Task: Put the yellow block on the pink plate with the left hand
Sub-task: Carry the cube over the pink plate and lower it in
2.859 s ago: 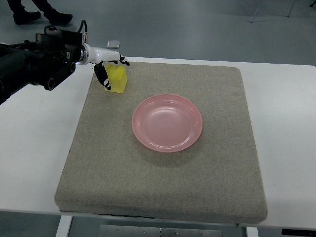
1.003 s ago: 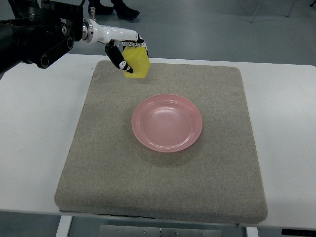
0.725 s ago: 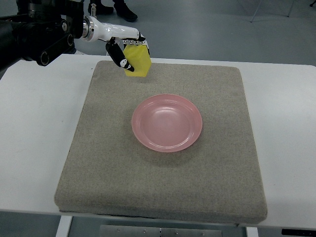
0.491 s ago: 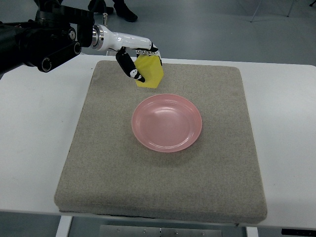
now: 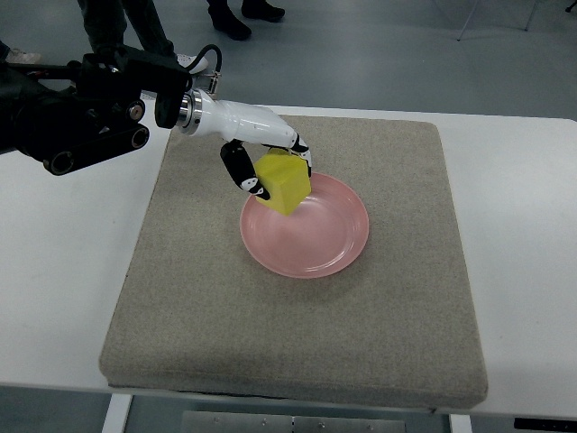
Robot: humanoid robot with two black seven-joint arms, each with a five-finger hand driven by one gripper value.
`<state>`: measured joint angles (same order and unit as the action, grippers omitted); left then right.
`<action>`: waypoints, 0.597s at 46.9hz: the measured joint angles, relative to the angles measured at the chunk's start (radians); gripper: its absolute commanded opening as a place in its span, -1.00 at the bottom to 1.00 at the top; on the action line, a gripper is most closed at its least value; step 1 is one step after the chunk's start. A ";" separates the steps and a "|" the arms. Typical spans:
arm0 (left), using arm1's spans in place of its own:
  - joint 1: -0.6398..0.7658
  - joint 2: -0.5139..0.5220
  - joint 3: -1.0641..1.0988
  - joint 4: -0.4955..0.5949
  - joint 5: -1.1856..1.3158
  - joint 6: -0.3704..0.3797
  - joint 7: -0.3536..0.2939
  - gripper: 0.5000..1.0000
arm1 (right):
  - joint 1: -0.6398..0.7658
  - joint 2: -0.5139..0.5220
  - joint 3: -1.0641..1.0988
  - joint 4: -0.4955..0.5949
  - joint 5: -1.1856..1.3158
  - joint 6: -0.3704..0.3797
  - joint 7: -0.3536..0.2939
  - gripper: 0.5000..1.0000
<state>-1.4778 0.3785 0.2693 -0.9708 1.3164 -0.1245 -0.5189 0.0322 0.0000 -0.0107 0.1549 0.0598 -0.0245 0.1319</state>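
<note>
Since the left hand is the only one doing anything, start there: its white-and-black fingers are curled tight around the bright yellow plastic block, thumb side on the near-left face and the other fingertips wrapped over the far-right edge. So it's pinching the block, not spread at all. The block sits tilted in the grip, one corner pointing down, and it looks to be held up in the air, not resting on anything.

What matters for the next move: the block hangs right over the far-left rim of the round pink plastic plate, so the middle of the plate lies toward the near-right of the hand. My guess is it needs a little more travel that way plus a drop before letting go, otherwise the block could land on the rim and tip off onto the grey felt mat.

That plate sits roughly mid-mat, slightly toward the far edge, and the mat lies on a white table. The dark arm comes in over the table's far-left corner. No right hand anywhere in view.
</note>
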 measured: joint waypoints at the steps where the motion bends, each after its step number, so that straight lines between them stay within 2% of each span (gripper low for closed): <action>1: 0.003 -0.004 0.000 0.000 0.008 0.005 0.001 -1.00 | 0.000 0.000 0.000 0.000 0.000 0.000 0.000 0.69; 9: 0.039 -0.049 0.001 0.010 0.059 0.052 0.003 -1.00 | 0.000 0.000 0.000 0.000 0.000 0.000 0.000 0.69; 10: 0.041 -0.053 0.001 0.011 0.059 0.056 0.003 -0.95 | 0.000 0.000 0.000 0.000 0.000 0.000 0.000 0.69; 14: 0.048 -0.066 0.001 0.015 0.060 0.073 0.004 -0.52 | 0.000 0.000 0.000 0.000 0.000 0.000 0.000 0.69; 16: 0.053 -0.072 0.000 0.019 0.060 0.078 0.004 0.02 | 0.000 0.000 0.000 0.000 0.000 0.000 0.000 0.69; 17: 0.058 -0.077 0.000 0.023 0.060 0.080 0.004 0.22 | 0.000 0.000 0.000 0.000 0.000 0.000 0.000 0.69; 20: 0.069 -0.094 -0.001 0.043 0.060 0.092 0.004 0.60 | 0.000 0.000 0.000 0.000 0.000 0.000 0.000 0.69; 22: 0.076 -0.105 -0.001 0.057 0.059 0.100 0.004 0.96 | 0.000 0.000 0.000 0.000 0.000 0.000 0.000 0.69; 28: 0.083 -0.116 -0.001 0.070 0.057 0.115 0.004 0.98 | 0.000 0.000 0.000 0.000 0.000 0.000 0.000 0.69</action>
<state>-1.3946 0.2627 0.2681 -0.9005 1.3736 -0.0093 -0.5153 0.0322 0.0000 -0.0107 0.1549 0.0598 -0.0245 0.1319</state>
